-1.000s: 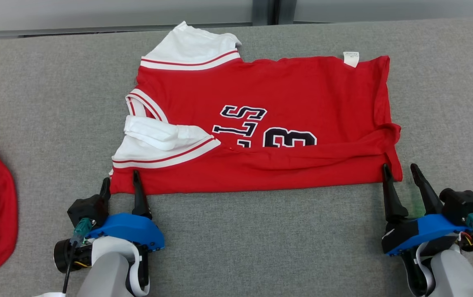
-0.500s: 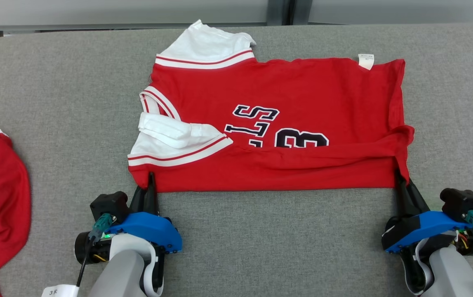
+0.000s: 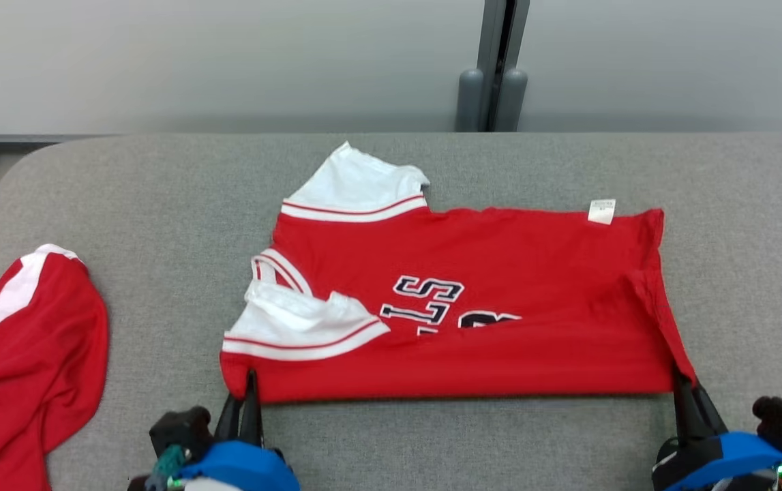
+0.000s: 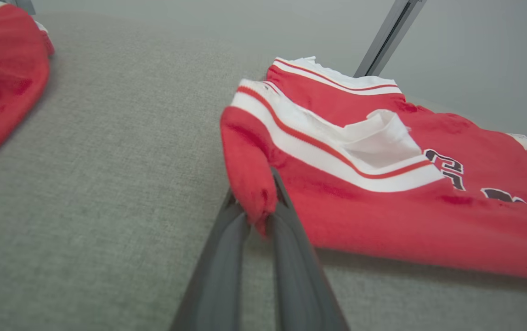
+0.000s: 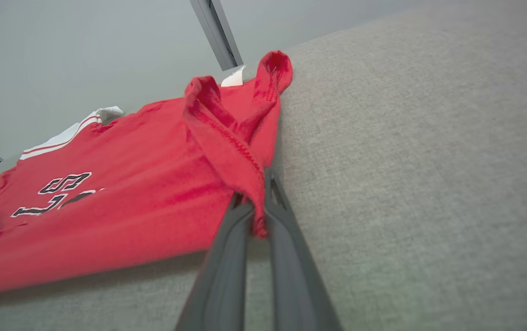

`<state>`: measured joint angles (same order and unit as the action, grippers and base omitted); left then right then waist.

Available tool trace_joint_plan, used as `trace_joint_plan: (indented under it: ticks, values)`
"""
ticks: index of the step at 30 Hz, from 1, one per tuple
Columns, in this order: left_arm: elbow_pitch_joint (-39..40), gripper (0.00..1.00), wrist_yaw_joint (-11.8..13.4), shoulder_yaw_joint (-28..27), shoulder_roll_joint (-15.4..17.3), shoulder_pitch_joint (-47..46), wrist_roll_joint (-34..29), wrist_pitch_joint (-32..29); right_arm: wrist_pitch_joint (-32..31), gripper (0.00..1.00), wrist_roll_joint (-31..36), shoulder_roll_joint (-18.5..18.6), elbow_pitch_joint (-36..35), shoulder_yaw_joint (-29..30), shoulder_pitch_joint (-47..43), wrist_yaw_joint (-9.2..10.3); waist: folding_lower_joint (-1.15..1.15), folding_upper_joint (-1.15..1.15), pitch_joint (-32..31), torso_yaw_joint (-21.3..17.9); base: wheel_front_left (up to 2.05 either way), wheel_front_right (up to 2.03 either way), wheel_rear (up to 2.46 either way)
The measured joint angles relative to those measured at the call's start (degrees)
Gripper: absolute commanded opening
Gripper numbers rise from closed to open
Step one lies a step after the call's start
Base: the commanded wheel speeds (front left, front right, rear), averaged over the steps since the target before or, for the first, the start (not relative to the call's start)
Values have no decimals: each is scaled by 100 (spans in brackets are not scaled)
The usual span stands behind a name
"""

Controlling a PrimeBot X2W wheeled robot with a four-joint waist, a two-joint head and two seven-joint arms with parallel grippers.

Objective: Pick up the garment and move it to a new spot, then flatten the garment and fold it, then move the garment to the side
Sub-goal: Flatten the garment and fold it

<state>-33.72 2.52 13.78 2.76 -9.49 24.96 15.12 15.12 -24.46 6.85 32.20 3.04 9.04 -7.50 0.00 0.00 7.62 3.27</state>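
Observation:
The garment [image 3: 472, 314] is a red jersey with white sleeves and dark lettering, lying sideways on the grey table [image 3: 159, 204]. Its near edge is lifted off the surface. My left gripper [image 3: 246, 389] is shut on the near left corner, which bunches between the fingers in the left wrist view [image 4: 254, 202]. My right gripper [image 3: 682, 383] is shut on the near right corner, and the right wrist view shows the hem [image 5: 245, 161] pinched and pulled up. The jersey's far edge with the white tag [image 3: 601, 211] still rests on the table.
A second red garment [image 3: 22, 354] with a white stripe lies at the table's left edge. A grey wall and a dark vertical post [image 3: 496, 65] stand behind the table. Bare grey surface lies left and right of the jersey.
Both grippers went from open to shut on the jersey's near corners, then lifted the near edge, covering more of the lettering. The head camera tilted up, so the whole scene sits lower.

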Motion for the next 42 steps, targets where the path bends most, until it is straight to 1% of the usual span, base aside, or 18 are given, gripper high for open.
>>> trace_joint_plan:
  ticks: [5,6,7,8,12,17,19,23,28,31,36,42]
  values:
    - [22,0,-46,146,1,559,21,0,1,0,-145,-34,-11,-132,-497,0,-1,0,-233,-17,0,0,0]
    - [25,46,-44,170,2,587,35,1,1,0,-145,-24,38,-180,-520,1,-2,0,-228,-18,0,0,0]
    - [52,100,-20,185,2,592,77,0,1,38,-147,-16,78,-212,-522,1,-1,0,-207,-18,0,0,0]
    - [119,100,10,202,4,589,86,1,1,100,-172,-18,82,-202,-517,0,-1,0,-179,-21,0,0,0]
    - [513,100,148,165,10,463,-3,1,1,100,-260,81,19,-154,-349,1,-1,0,-7,-36,0,0,0]
    - [792,100,149,120,11,-26,-364,1,1,100,-402,343,-49,-152,215,1,0,0,306,-99,0,0,0]
    - [713,100,65,153,30,-373,-549,1,-23,100,-472,501,4,-254,523,1,0,0,463,-134,0,0,0]
    - [345,100,-87,215,164,-1282,-784,1,-283,100,-612,810,248,-459,1283,1,1,0,788,-184,0,0,0]
    - [-62,100,-153,260,159,-2073,-850,1,-617,100,-694,1065,724,-768,2171,1,1,0,1191,-222,0,0,0]
    - [-241,100,-167,320,103,-2259,-847,1,-651,99,-719,1191,1012,-915,2615,1,1,0,1392,-202,0,0,0]
    - [-372,100,-175,382,43,-2354,-781,1,-662,100,-733,1339,1430,-1214,3135,1,1,0,1640,-102,0,0,0]
    - [-364,100,-171,431,20,-2338,-712,1,-525,100,-876,1415,1728,-1557,3422,1,1,0,1759,18,0,0,0]
